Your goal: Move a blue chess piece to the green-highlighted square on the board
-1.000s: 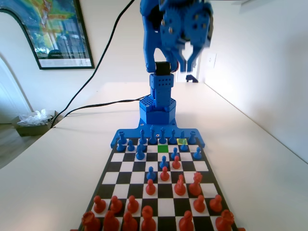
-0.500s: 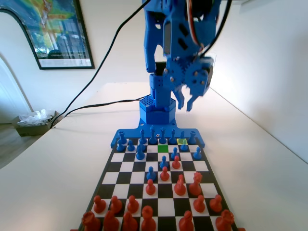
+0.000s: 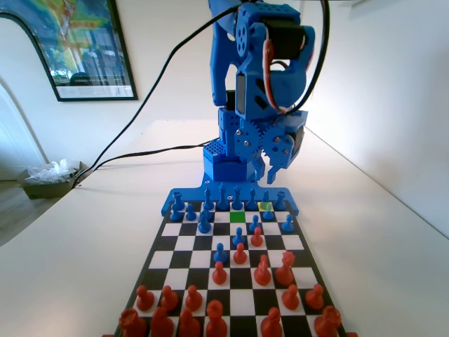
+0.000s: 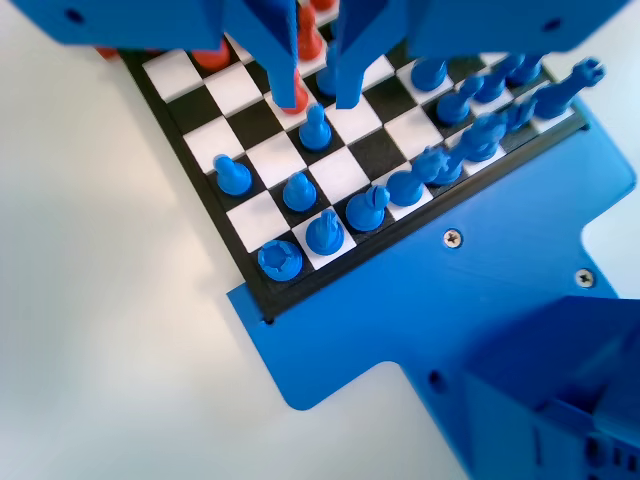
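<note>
One gripper [image 3: 272, 166], jaws parted and empty, I hold above the board [image 3: 303, 261] near its blue rim, poised to pick a blue piece for the green-highlighted square [image 3: 237, 217] just below.

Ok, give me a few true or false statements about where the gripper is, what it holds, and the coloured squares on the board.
1. The gripper hangs in the air above the blue end of the board. True.
2. The gripper holds a red piece. False: its jaws are apart with nothing between them.
3. The green square has a blue piece on it. False: it is bare.
4. A yellow square lies right of the green square in the fixed view. True.
</note>
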`<control>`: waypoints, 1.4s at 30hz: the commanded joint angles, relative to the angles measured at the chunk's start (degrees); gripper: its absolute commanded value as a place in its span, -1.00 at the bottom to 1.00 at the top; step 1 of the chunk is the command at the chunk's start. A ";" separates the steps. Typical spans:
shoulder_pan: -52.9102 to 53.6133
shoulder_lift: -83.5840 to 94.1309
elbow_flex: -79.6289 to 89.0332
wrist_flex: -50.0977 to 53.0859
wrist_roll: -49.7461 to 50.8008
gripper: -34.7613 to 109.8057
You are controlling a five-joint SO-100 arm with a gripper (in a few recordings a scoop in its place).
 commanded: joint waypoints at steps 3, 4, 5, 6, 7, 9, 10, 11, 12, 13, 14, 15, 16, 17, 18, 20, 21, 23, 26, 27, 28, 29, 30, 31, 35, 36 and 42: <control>-2.64 3.60 2.81 -1.85 0.44 -0.41; -2.99 4.04 3.52 -2.20 0.62 -0.41; -3.52 4.66 4.31 -2.37 0.70 -0.41; -4.04 5.19 5.19 -2.72 0.97 -0.41; -4.57 5.62 5.89 -2.99 1.14 -0.41; -5.45 6.59 7.12 -3.16 1.41 -0.41; -5.89 6.94 7.65 -3.34 1.58 -0.41; -6.15 7.12 8.17 -3.60 1.67 -0.41; -6.42 7.29 8.61 -3.78 1.76 -0.41; -6.68 7.38 8.96 -3.96 1.76 -0.41; -6.86 7.47 9.40 -4.22 1.76 -0.41; -6.86 7.47 9.84 -4.57 1.76 -0.40; -6.86 7.47 10.28 -4.83 1.67 -0.40; -6.94 7.47 10.63 -5.19 1.58 -0.40; -6.94 7.47 11.07 -5.62 1.49 -0.40; -6.94 7.47 12.04 -6.50 1.23 -0.40; -6.94 7.47 12.48 -6.77 1.14 -0.40; -6.94 7.47 13.18 -7.38 0.97 -0.40; -6.94 7.47 13.80 -7.91 0.79 -0.40; -6.94 7.47 13.89 -8.09 0.70 -0.40; -6.86 7.47 13.97 -8.17 0.62 -0.40; -6.86 7.47 13.97 -8.35 0.62 -0.40; -6.86 7.47 14.15 -8.44 0.44 -0.40; -6.94 7.47 14.24 -8.61 0.44 -0.40; -6.94 7.38 14.59 -9.40 0.18 -0.40; -6.86 7.21 14.68 -9.67 0.18 -0.40; -7.12 6.59 15.64 -11.60 -0.18 -0.38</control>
